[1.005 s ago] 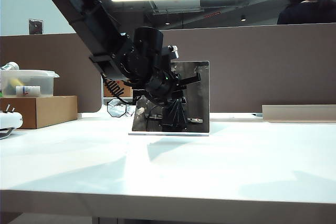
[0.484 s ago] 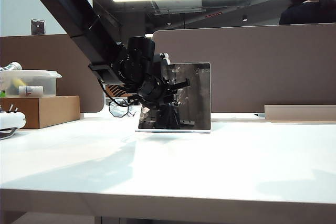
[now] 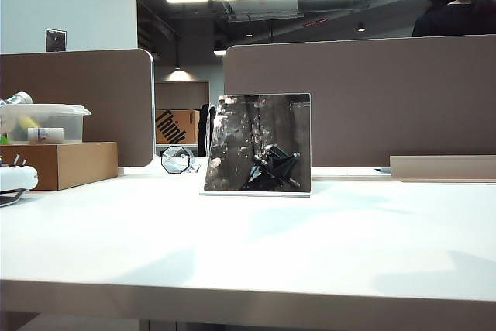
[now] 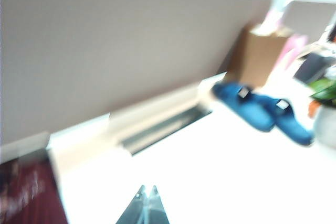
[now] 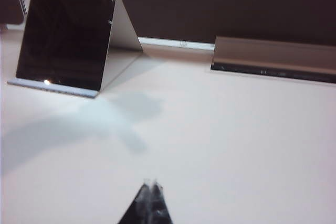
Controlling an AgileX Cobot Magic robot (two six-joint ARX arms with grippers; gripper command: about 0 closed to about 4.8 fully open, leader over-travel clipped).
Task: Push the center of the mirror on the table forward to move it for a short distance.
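Standing clear of everything, both claws show only in their wrist views; the left arm appears only as a dark blur at the top of the exterior view. Right claw (image 5: 151, 192): fingertips pressed together, clenched, holding nothing, hovering over bare table (image 5: 236, 140) with the mirror (image 5: 65, 30) well ahead of it and off to one side. Left claw (image 4: 146, 203): tips also closed against each other, empty, over white table surface; view is motion-blurred. A dark reddish panel at that view's corner could be the mirror's edge, can't confirm.

Mid-table in the exterior view, the mirror (image 3: 260, 143) stands upright on its thin pale base, slanted side toward the left, nothing touching it. Its face reflects a black mechanism, probably an arm. Just behind it, a small octagonal object (image 3: 176, 160), detail too small to read. To the far left, a cardboard box (image 3: 66, 163) with a clear plastic container (image 3: 43, 122) on top. Brown partitions (image 3: 364, 98) behind all of it.

Judgement: no contact now, both claws off the mirror. The left arm has already been at the mirror and is now withdrawing, not parked. Mirror sits toward the rear of the table, upright, not tipped.
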